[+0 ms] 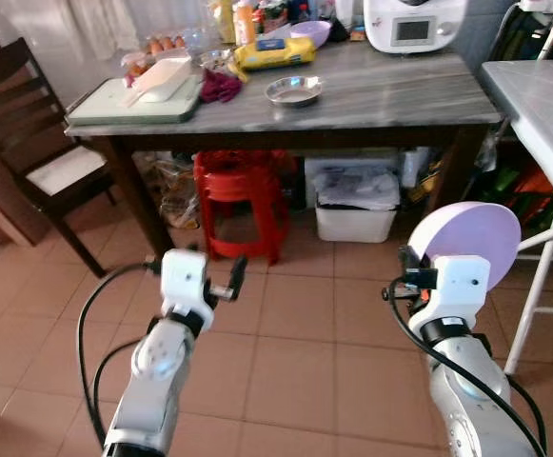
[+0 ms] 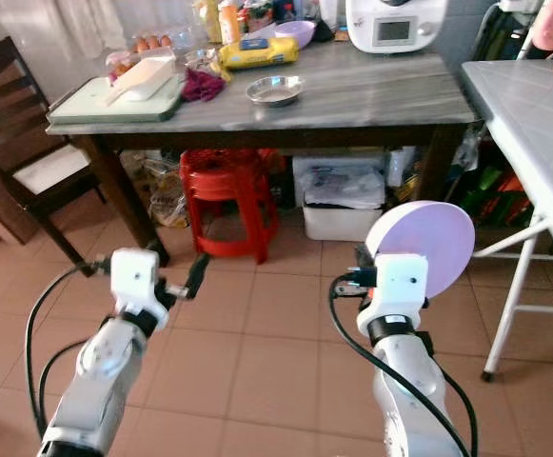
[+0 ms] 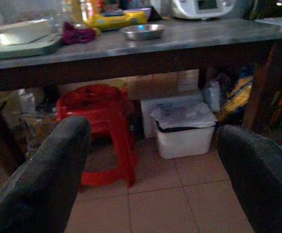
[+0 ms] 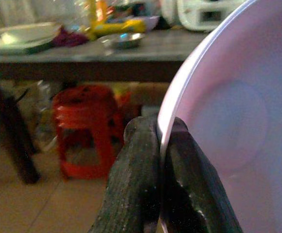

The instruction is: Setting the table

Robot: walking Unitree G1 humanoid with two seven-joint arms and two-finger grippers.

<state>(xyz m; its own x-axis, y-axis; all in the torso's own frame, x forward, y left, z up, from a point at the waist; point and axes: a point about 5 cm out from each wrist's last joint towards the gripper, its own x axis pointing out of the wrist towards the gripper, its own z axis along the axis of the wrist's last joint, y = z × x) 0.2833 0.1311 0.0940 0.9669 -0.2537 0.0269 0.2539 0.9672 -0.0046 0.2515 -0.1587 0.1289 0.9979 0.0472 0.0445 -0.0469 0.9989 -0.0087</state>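
Currently, a lilac plate (image 1: 466, 243) is pinched upright by its rim in the right hand (image 4: 162, 145), well short of the far surface (image 1: 381, 95). Empty, the left hand (image 3: 150, 165) is held wide open above the tiled floor (image 1: 295, 362).

Head views bright and even, soft daylight glare on the grey table (image 1: 371, 95) top, deep shade beneath it. Both wrist views dim, bluish, grainy; near black fingers (image 3: 43, 179) and lilac plate (image 4: 228, 111) out of focus.

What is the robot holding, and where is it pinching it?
The right gripper holds a lilac plate upright, its two black fingers pinching the plate's rim. The left gripper is open and holds nothing.
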